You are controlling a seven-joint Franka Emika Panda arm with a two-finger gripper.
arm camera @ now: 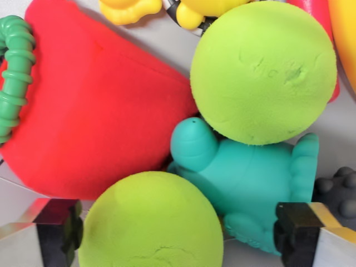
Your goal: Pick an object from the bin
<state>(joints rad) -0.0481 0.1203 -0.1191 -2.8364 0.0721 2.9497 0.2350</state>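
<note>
**Ana:** Lime-green foam fills about a third of the wrist view; one ball (151, 222) sits near, at the bottom edge, and a second ball (263, 72) lies farther off to the right, resting against the teal rubber toy (250, 178) between them.

**Ben:** Where is the claw (181, 231) in all this?

**Ana:** Its two fingertips (58, 231) show in the bottom corners, spread wide apart and gripping nothing; the near ball lies in the gap between them, closer to the left tip, with the teal toy's lower part just inside the right tip.

**Ben:** So which thing would you pick?

**Ana:** My guess is the near ball, since it is straight ahead of the open claw; being round it has no long axis to line up with (the teal toy does, running roughly left to right), so the turn of the wrist matters little.

**Ben:** Anything in the way?

**Ana:** A red plush piece (89, 105) touches the ball on its far left side, with a green ribbed ring (15, 72) at its left edge; yellow toys (130, 10) lie farthest off; a dark knobbly thing (339, 192) sits at the right; pale bin floor (14, 197) shows in the gaps; I judge the right tip may catch the teal toy on closing.
</note>
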